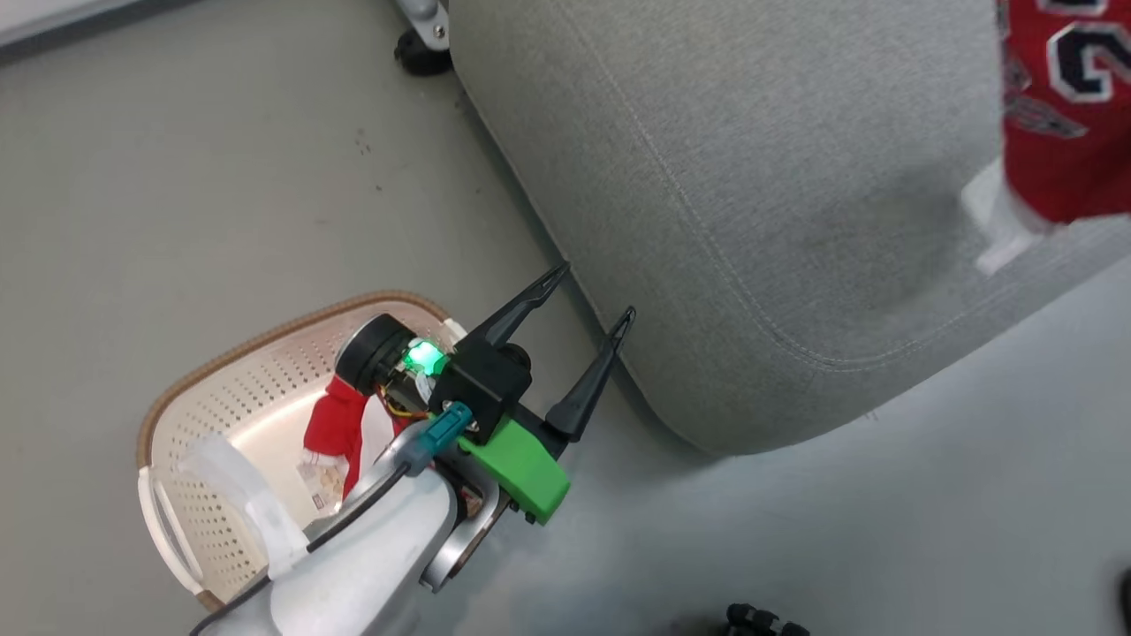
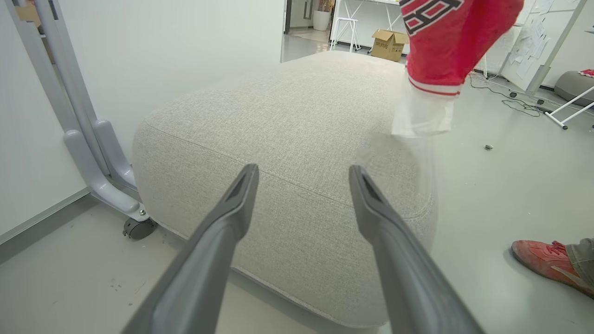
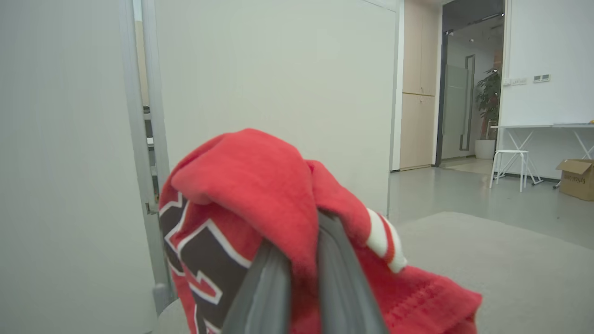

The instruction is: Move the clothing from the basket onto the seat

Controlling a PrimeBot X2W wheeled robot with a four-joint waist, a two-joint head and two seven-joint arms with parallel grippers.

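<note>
— Nearest entry?
— My left tool (image 1: 595, 290): two long dark fingers, spread apart, holding nothing, hovering above the pale grey floor (image 1: 177, 177).

— Next?
— One cream-white perforated plastic laundry basket (image 1: 265, 340), brown woven-look rim, on the floor just beside that tool. Contents: one crumpled red garment with white trim (image 1: 336, 424) and one paper label (image 1: 322, 481).

— Beyond that?
— One large grey fabric-upholstered sofa seat (image 1: 751, 177), rounded corners, stitched seam. My left fingertips point at its near side. The top is bare where I can see it.

— The other piece?
— One red sports jersey with black-and-white numerals (image 3: 241, 185), bunched over my right tool (image 3: 301, 241), whose fingers are pinched together on a fold. It hangs in the air over the seat, near its edge, with a pale translucent flap dangling from the hem.

— Furthest?
— A person's red shoe (image 2: 540, 262), on the floor past the seat.

— Hazards?
— My judgement: released here, the jersey lands by the edge and its hanging weight may drag it to the floor. The pinch is on a thin fold, so a jerk could shed it early. The basket garment is not yet fetched, and my fingers could catch in the perforations.
</note>
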